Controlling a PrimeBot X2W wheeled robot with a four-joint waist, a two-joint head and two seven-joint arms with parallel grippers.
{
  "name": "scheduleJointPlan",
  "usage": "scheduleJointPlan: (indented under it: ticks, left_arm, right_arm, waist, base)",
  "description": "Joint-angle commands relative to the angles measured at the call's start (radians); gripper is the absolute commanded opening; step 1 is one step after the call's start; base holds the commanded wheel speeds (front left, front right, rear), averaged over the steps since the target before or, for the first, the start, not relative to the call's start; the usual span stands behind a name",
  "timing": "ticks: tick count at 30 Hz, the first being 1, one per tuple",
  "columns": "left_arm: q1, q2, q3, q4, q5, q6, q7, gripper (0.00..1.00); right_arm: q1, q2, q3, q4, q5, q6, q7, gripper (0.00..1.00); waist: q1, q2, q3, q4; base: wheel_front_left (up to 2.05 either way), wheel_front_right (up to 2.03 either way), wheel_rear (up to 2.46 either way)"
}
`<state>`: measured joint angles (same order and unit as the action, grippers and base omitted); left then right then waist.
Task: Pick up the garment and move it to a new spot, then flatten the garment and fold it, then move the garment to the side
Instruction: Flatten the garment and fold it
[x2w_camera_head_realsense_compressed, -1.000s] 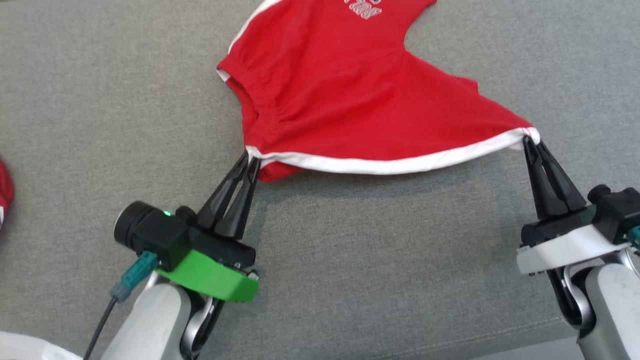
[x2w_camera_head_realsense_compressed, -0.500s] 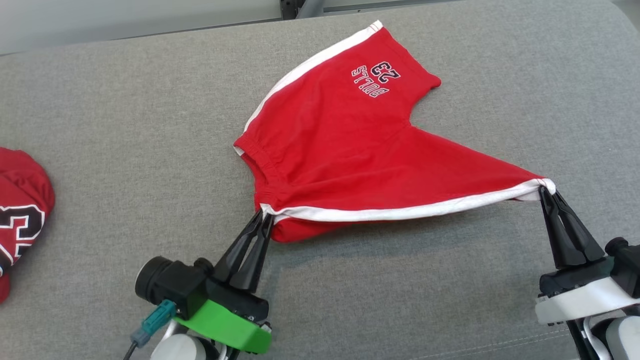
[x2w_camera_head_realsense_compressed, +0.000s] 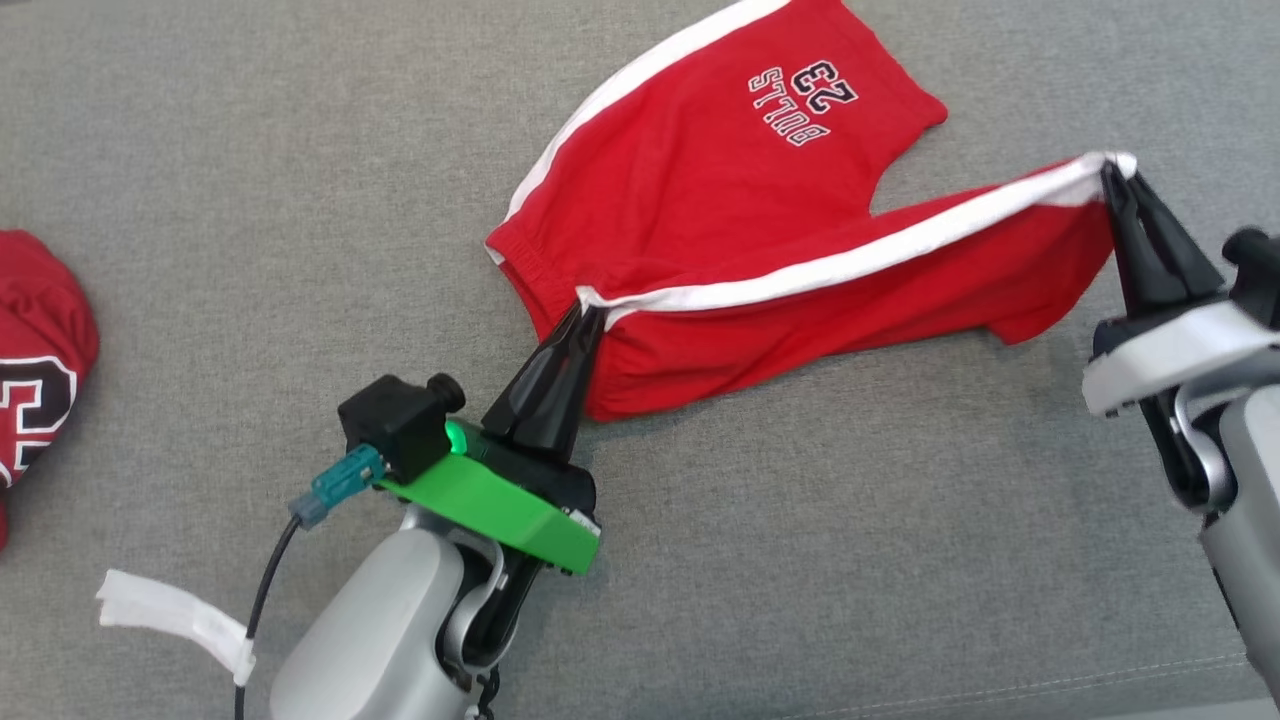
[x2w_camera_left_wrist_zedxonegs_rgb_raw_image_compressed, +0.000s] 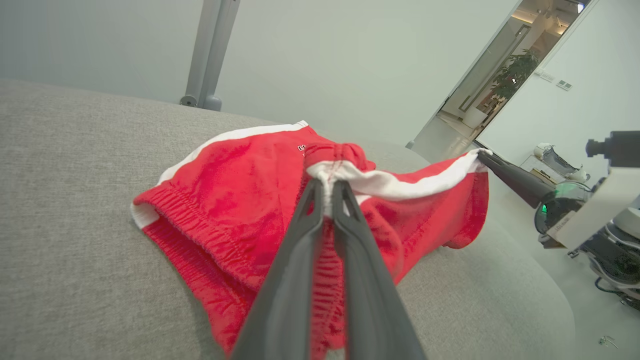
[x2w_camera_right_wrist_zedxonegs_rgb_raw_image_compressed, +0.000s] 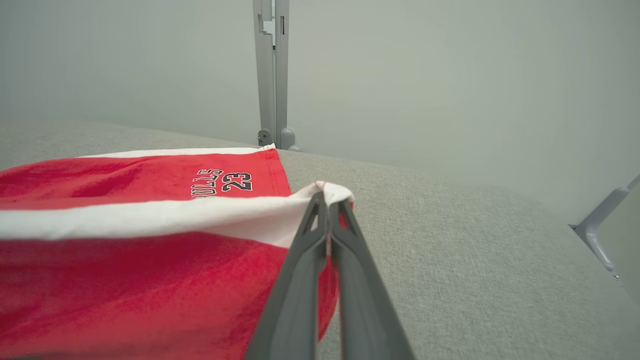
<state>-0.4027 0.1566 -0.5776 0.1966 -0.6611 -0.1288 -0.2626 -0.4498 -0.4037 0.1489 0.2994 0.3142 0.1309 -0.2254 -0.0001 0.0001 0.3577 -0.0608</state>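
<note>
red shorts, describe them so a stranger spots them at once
On the grey cushion, look centre. The red shorts stretch between the left end effector and right end effector. Their white side stripes set them apart from the other red garment bunched at the left edge.

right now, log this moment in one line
left pincer: shut on shorts waistband | right pincer: shut on leg hem | near leg lifted, far leg flat
</note>
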Motion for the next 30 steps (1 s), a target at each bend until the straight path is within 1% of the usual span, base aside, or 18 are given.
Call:
scheduleJointPlan:
  ticks: [1,3,8,11,15,18,19,23,30]
  left_arm:
    - [-0.04,0.001,-0.01,0.016,-0.027,-0.003,-0.003,0.0]
    - [-0.078,-0.009,-0.024,0.041,-0.073,-0.003,-0.003,0.0]
    - [-0.168,-0.035,-0.047,0.086,-0.201,-0.003,-0.003,0.0]
    - [-0.217,-0.051,-0.018,0.109,-0.259,-0.003,-0.003,0.0]
    - [-0.266,-0.065,0.026,0.165,-0.275,-0.003,-0.002,0.0]
    - [-0.306,-0.07,0.01,0.211,-0.264,-0.003,-0.001,0.0]
    - [-0.306,-0.07,0.01,0.211,-0.264,-0.003,-0.001,0.0]
    - [-0.355,-0.075,0.005,0.256,-0.263,-0.003,-0.001,0.0]
    - [-0.419,-0.089,0.0,0.283,-0.247,-0.003,-0.001,0.0]
  right_arm:
    - [-0.051,-0.006,0.014,0.026,0.017,0.0,0.006,0.0]
    - [-0.127,-0.017,0.042,0.074,0.027,0.0,0.016,0.0]
    - [-0.31,-0.018,0.11,0.197,0.087,0.0,0.047,0.0]
    - [-0.412,-0.031,0.153,0.267,0.115,0.0,0.066,0.0]
    - [-0.522,-0.058,0.206,0.35,0.133,0.0,0.078,0.0]
    - [-0.59,-0.077,0.254,0.396,0.14,0.0,0.077,0.0]
    - [-0.59,-0.077,0.254,0.396,0.14,0.0,0.077,0.0]
    - [-0.669,-0.094,0.327,0.442,0.145,0.0,0.076,0.0]
    - [-0.794,-0.1,0.429,0.525,0.171,0.0,0.066,0.0]
  waist:
    - [0.0001,-0.0001,0.038,0.03]
    - [0.0001,-0.0001,0.054,0.044]
    - [0.0001,-0.0001,0.099,0.08]
    - [0.0001,-0.0001,0.129,0.102]
    - [0.0001,-0.0001,0.164,0.13]
    - [0.0001,-0.0001,0.184,0.144]
    - [0.0001,-0.0001,0.184,0.144]
    - [0.0001,-0.0001,0.214,0.159]
    - [0.0001,-0.0001,0.261,0.183]
  base:
    - [0.0,0.0,0.0]
    - [0.0,0.0,0.0]
    - [0.0,0.0,0.0]
    - [0.0,0.0,0.0]
    - [0.0,0.0,0.0]
    - [0.0,0.0,0.0]
    - [0.0,0.0,0.0]
    - [0.0,0.0,0.0]
    - [0.0,0.0,0.0]
